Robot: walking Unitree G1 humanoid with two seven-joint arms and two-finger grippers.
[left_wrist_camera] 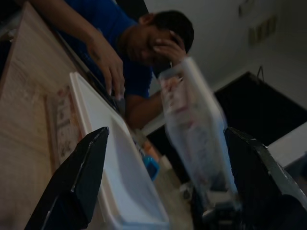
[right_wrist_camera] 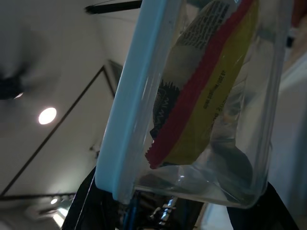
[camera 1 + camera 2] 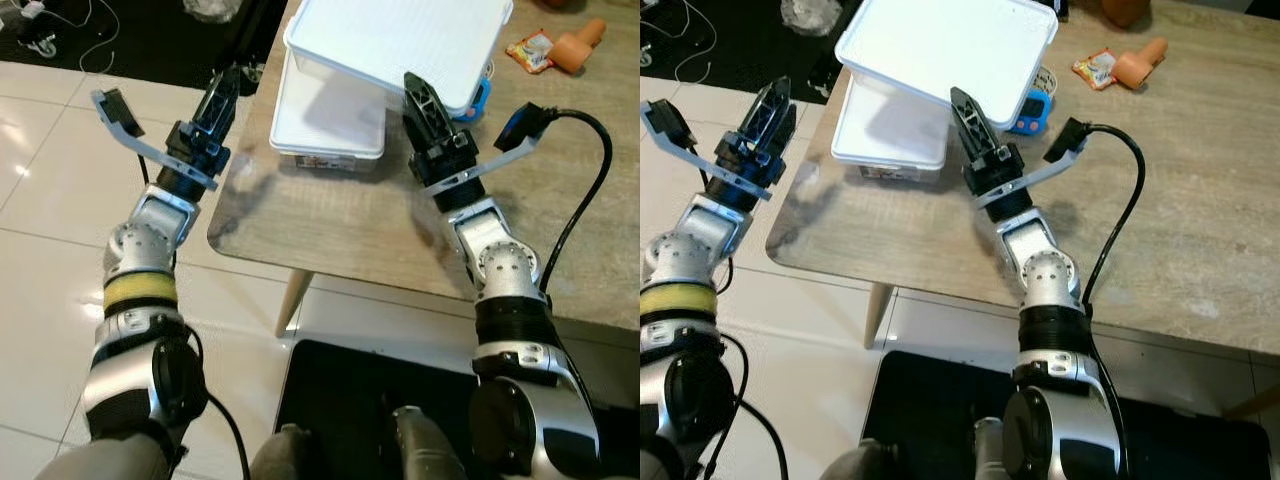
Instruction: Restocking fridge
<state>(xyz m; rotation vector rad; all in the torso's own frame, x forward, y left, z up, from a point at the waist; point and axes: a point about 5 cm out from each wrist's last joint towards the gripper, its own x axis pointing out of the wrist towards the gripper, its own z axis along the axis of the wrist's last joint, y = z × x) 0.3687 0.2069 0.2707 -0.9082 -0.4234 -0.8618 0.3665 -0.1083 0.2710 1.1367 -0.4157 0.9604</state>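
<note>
A wooden table [image 3: 560, 220] is standing on white floor tiles [image 3: 40, 200]. 2 white-lidded clear plastic containers are in view: the lower container [image 3: 328, 125] sitting near the table's corner, the upper container [image 3: 400, 45] tilting in the air above it. The right gripper [image 3: 425, 100] is gripping the upper container's near edge; a red and yellow packet [image 2: 211, 91] with unreadable print is lying inside. The left gripper [image 3: 222, 95] is hovering beside the lower container, fingers apart. A person's hand [image 1: 108, 64] is resting on the table beyond.
</note>
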